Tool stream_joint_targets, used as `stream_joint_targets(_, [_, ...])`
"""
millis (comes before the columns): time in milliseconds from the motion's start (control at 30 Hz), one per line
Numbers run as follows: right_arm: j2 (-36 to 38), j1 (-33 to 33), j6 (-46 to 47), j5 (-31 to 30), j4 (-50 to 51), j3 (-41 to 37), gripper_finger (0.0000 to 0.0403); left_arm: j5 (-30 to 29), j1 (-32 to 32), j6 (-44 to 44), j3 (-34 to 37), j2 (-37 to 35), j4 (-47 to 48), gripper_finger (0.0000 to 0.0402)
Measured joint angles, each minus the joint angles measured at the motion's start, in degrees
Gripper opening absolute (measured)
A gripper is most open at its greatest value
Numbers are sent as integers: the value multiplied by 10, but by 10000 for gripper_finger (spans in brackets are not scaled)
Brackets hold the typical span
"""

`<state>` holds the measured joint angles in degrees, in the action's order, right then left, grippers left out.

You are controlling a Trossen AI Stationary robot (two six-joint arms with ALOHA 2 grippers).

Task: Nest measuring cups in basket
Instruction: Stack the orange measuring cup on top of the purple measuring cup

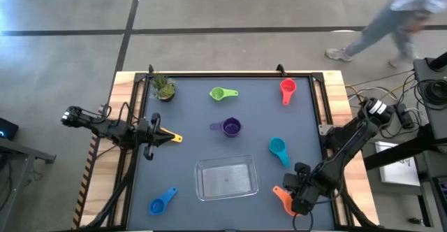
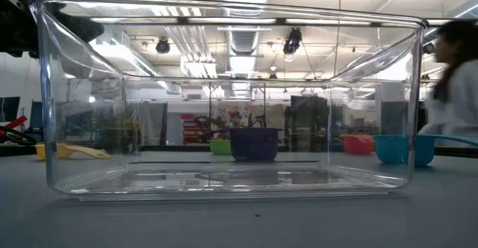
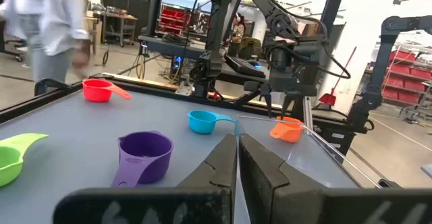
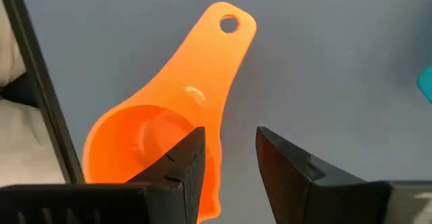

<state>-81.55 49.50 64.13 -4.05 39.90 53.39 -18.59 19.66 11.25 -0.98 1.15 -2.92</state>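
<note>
The clear basket sits near the table's near edge. Around it rest the green cup, red cup, purple cup, teal cup, blue cup and yellow cup. The orange cup lies right of the basket with its handle raised off the table. My right gripper is open over it, pointing down, one finger over the bowl and one past the rim beside the handle's root. My left gripper is shut at the table's left, just beside the yellow cup. My right gripper stands astride the orange cup's wall where the handle joins the bowl, coming from above. Whether a finger touches the cup, I cannot tell. The cup rests on the table.
A small potted plant stands at the far left corner. A person walks on the floor beyond the far right corner. The table's raised frame runs close to the right arm. Open tabletop lies between the basket and the purple cup.
</note>
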Motion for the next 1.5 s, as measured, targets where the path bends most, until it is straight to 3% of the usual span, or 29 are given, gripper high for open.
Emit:
stream_joint_targets(400, [-1, 18, -2, -4, 0, 5, 126, 0, 0, 0, 0, 0, 0, 0])
stream_joint_targets(767, [-53, 28, -7, -4, -4, 4, 121, 0, 0, 0, 0, 0, 0, 0])
stream_joint_targets(933, [-69, 28, -21, -4, -2, 4, 95, 0, 0, 0, 0, 0, 0, 0])
stream_joint_targets(1133, [-45, 28, -30, -22, 1, 4, 20, 0, 0, 0, 0, 0, 0, 0])
stream_joint_targets(1500, [49, -15, -150, -118, 58, 34, 9, 0, 0, 0, 0, 0, 0, 0])
